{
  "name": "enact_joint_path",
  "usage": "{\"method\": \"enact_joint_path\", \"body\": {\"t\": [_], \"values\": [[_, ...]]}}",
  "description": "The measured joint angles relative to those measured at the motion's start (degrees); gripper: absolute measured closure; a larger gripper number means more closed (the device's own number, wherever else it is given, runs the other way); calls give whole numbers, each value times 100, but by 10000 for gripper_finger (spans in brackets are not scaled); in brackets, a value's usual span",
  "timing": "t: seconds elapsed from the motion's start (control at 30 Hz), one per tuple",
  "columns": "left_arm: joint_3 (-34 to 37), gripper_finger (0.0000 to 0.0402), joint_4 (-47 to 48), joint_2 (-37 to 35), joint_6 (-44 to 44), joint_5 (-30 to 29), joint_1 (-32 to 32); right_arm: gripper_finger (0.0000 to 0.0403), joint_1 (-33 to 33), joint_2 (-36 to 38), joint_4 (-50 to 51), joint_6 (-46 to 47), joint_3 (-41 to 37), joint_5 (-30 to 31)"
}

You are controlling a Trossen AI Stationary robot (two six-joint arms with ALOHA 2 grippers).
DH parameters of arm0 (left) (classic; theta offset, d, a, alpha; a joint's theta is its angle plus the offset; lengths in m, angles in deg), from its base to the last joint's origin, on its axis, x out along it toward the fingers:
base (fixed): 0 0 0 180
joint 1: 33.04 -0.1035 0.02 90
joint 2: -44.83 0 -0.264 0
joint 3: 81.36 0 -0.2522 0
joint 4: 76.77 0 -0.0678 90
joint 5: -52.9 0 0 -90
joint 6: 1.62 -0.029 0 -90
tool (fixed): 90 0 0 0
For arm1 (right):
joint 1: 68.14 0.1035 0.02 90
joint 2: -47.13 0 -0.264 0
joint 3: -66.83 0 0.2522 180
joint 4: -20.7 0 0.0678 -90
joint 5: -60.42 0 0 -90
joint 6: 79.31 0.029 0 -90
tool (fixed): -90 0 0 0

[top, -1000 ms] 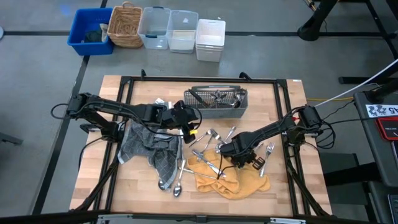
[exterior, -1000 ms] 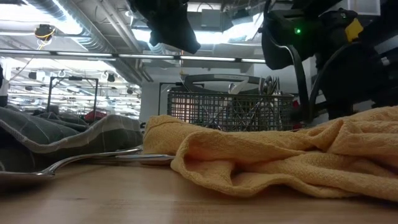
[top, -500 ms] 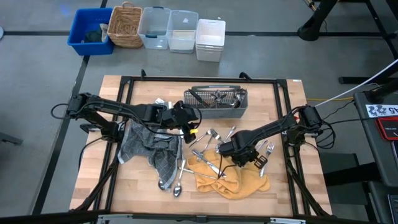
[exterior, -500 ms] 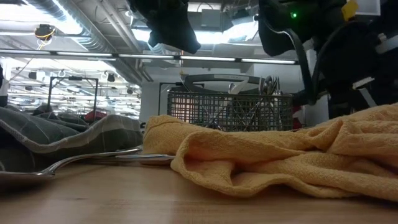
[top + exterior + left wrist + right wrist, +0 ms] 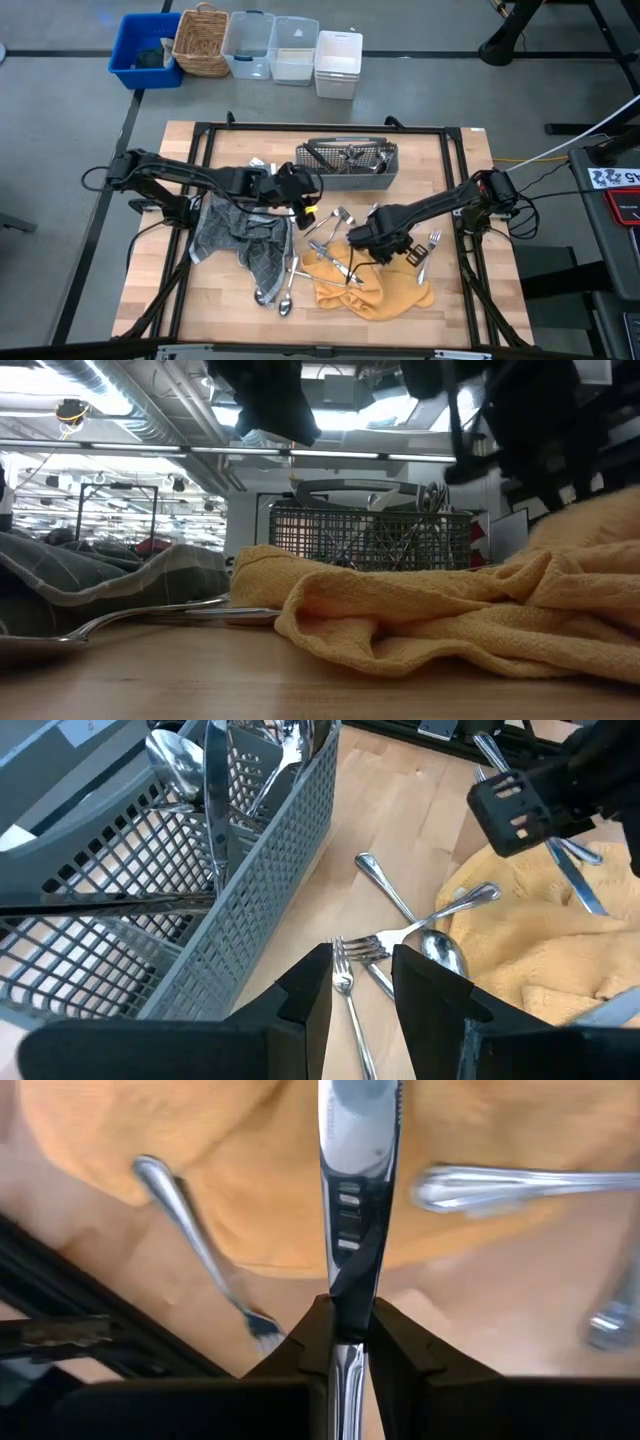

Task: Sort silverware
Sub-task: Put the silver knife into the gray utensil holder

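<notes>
Both arms are matte black, built of slim jointed segments with black cables looping at their bases. The left arm (image 5: pixel 190 178) carries a small yellow marking near its wrist. The right arm (image 5: pixel 440 205) ends in two blocky black fingers (image 5: pixel 400 1345) with angled inner faces.

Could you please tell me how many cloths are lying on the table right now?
2. A grey checked cloth lies on the left part of the table; a yellow cloth lies toward the front right. No other cloth shows, though the arms cover some of the surface.
</notes>
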Motion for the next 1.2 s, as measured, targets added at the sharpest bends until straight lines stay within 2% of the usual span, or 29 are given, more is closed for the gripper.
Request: {"method": "enact_joint_path", "body": {"t": [0.4, 0.73, 0.87, 1.2], "values": [[0, 306, 503, -962, 66, -4, 17, 359, -1, 4, 636, 30, 1015, 1435], [0, 306, 1327, -1792, 29, -4, 119, 359, -2, 4, 638, 22, 1903, 2712], [0, 306, 1531, -1979, 113, -4, 164, 359, -54, 4, 54, -184, 2161, 3109], [0, 306, 1779, -2390, 890, -101, 162, 359, -776, 4, -2622, -277, 2366, 3076]]}}
